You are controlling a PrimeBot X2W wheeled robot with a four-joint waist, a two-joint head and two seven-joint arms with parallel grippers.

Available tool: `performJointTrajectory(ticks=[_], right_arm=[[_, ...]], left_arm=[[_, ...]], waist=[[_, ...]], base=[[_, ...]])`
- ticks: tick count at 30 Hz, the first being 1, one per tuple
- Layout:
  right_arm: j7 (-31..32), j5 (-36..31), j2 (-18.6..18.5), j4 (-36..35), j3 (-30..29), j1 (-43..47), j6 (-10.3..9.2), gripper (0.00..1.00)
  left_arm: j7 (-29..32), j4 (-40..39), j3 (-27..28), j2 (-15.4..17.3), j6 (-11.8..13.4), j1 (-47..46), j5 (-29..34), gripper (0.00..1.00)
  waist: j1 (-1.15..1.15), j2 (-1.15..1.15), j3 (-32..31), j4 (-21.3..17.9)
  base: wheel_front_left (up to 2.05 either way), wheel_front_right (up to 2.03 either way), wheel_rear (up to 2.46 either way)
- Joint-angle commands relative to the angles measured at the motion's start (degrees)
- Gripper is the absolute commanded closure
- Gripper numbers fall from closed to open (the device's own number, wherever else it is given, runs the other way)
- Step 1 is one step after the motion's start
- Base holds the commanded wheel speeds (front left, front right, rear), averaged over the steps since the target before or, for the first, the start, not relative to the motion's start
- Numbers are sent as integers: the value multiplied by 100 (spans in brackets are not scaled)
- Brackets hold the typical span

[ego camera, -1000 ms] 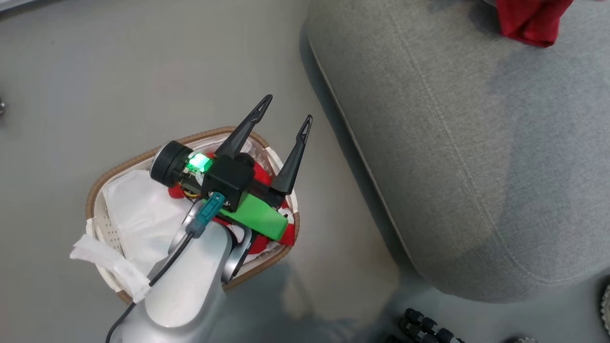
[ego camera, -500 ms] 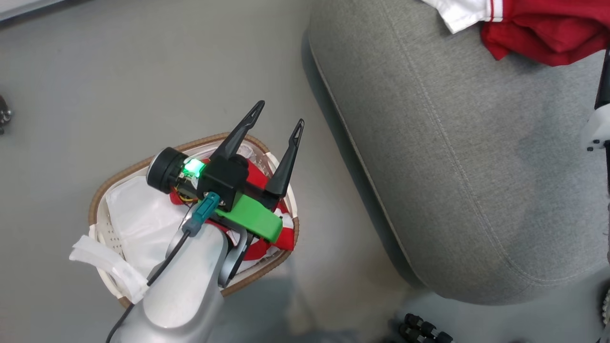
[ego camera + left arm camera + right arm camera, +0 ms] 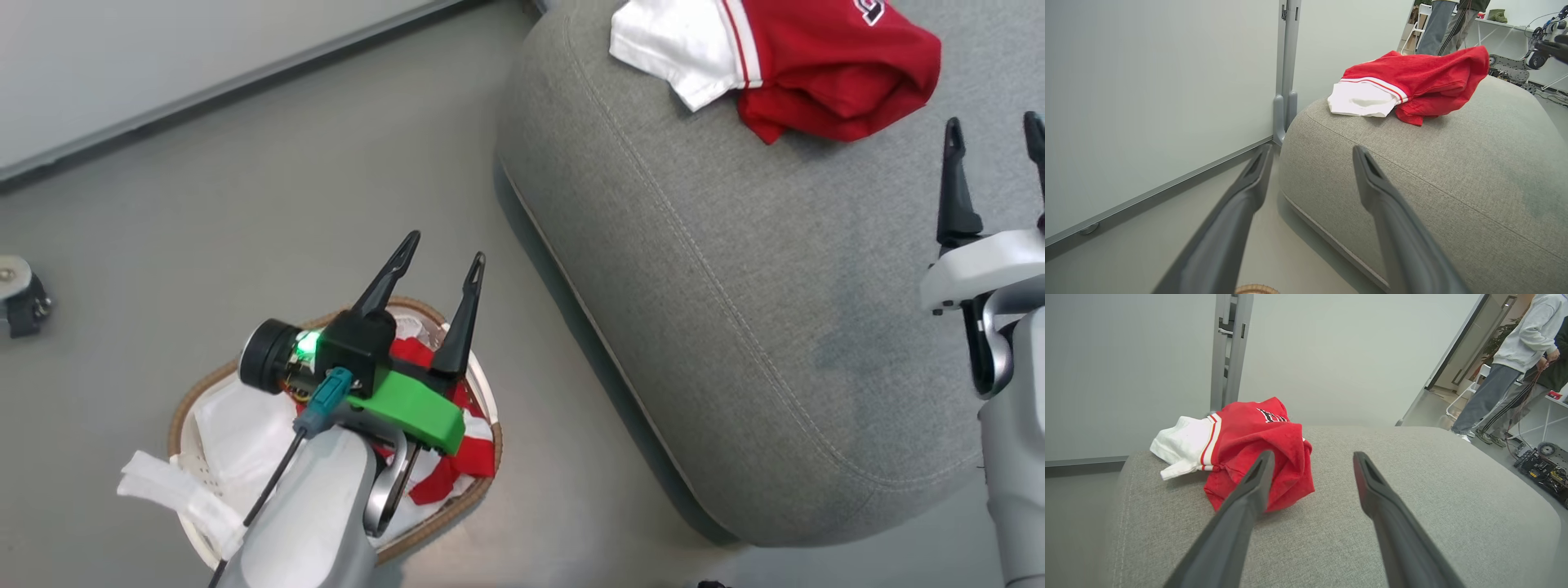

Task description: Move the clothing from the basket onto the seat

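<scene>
Jaws are spread wide on both sides, nothing held. The right gripper [image 3: 992, 122] is poised over the seat [image 3: 718, 310], just right of the red jersey [image 3: 824, 77] at its far end. The left gripper [image 3: 446, 247] is held above the basket [image 3: 186, 402], where more red clothing [image 3: 467, 457] is bundled.

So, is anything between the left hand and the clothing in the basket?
Nothing visible. The left hand is open over the basket, and the red clothing lies uncovered below it. The white liner sits beside the garment, not over it.
</scene>
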Motion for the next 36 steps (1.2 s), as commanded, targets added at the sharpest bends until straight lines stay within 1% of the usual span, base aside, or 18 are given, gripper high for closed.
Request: performJointTrajectory(ticks=[1,8,13,16,20,24,29,36], right_arm=[[-1,105,39,-83,96,123,-8,0],[-1,629,323,-431,870,414,-8,0],[-1,811,487,-473,1197,649,-8,0],[-1,870,569,-496,1259,803,-8,0],[-1,924,644,-407,1259,1007,-8,0],[-1,908,706,-374,1190,1175,-8,0],[-1,825,747,-311,1216,1364,-8,0],[-1,883,783,-201,1180,1713,-8,0]], left_arm=[[-3,35,85,-12,15,124,0,0],[-3,49,639,-31,77,514,40,0],[-4,63,1078,-42,132,761,99,0],[-4,2,1421,-54,214,921,122,0],[-4,-89,1745,-71,230,1143,178,0],[-3,-85,1983,-82,238,1365,237,0],[-4,-34,2185,-86,188,1621,325,0],[-3,-101,2345,-90,212,1998,275,0]], waist=[[-1,0,-284,148],[-1,0,-605,649],[-1,0,-799,1088],[-1,0,-913,1345],[-1,0,-1052,1645],[-1,0,-1152,1854],[-1,0,-1273,2008],[-1,0,-1522,2117]], base=[[0,0,0],[0,0,0],[0,0,0],[0,0,0],[0,0,0],[0,0,0],[0,0,0],[0,0,0]])
